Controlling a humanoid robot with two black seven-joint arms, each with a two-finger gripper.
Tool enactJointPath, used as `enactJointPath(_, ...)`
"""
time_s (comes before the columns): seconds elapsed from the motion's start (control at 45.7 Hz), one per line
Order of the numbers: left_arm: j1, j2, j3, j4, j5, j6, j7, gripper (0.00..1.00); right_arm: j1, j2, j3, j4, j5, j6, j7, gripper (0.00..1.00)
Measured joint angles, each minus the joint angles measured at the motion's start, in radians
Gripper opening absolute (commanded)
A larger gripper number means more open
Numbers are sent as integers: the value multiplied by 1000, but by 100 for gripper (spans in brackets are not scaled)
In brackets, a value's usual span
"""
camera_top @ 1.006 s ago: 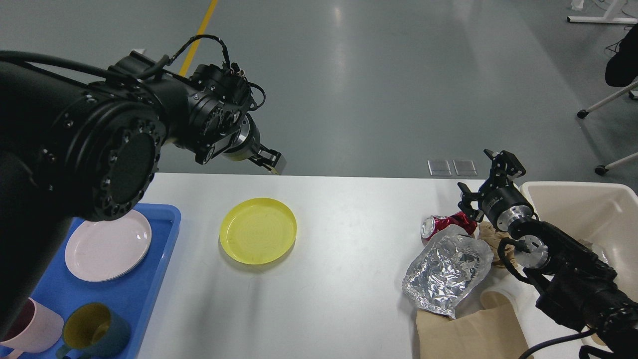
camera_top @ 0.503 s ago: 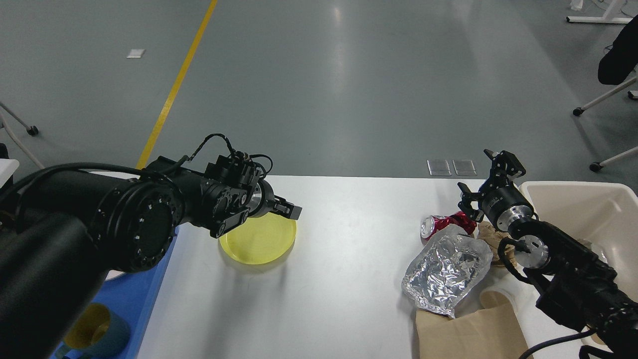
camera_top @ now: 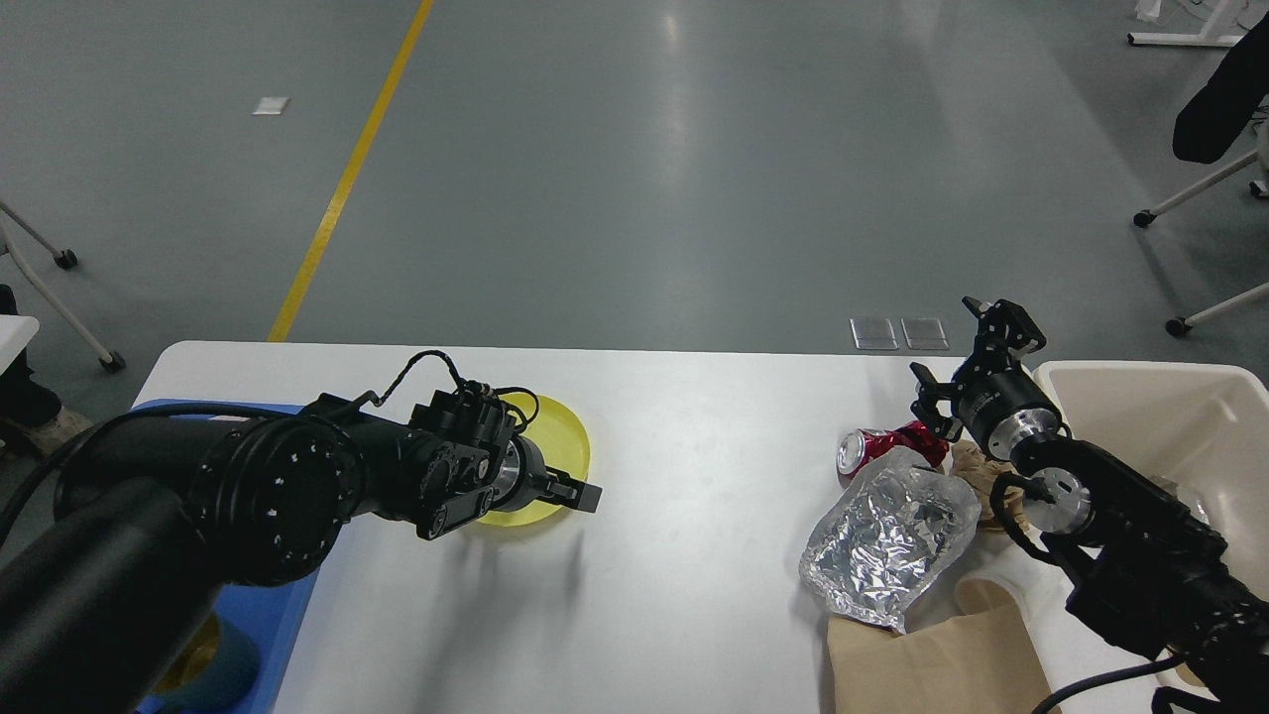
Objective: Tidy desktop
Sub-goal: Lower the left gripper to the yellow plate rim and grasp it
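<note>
Worktop (camera_top: 694, 555) spanning view, rigid, fixed; clearing items off it. Left gripper (camera_top: 578, 493) hovering at yellow plate (camera_top: 560, 436) near edge, finger gap: cannot tell. Plate judged light, stiff, slick; gripping rim advised. Right gripper (camera_top: 967, 362) fingers apart, over crushed red can (camera_top: 882, 446).

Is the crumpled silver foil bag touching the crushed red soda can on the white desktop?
Touching, by the head view: the crumpled silver foil bag has its top edge against the crushed red soda can, with no desktop showing between.
</note>
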Motion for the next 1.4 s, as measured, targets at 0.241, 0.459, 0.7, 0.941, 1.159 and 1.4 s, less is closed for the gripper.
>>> enactJointPath(0.241, 27, 1, 1, 1, 0, 5, 1, 89, 0, 0, 0, 0, 0, 0, 0, 100)
enactJointPath(0.459, 34, 1, 7, 2, 0, 10, 7, 86, 0, 0, 0, 0, 0, 0, 0, 100)
enactJointPath(0.7, 70, 3, 12, 28, 4, 10, 18, 70, 0, 0, 0, 0, 0, 0, 0, 100)
enactJointPath(0.941, 80, 3, 14, 30, 5, 8, 71, 50, 0, 0, 0, 0, 0, 0, 0, 100)
enactJointPath(1.159, 81, 3, 13, 30, 5, 1, 85, 35, 0, 0, 0, 0, 0, 0, 0, 100)
enactJointPath(1.4, 77, 4, 8, 31, 3, -25, 109, 9, 0, 0, 0, 0, 0, 0, 0, 100)
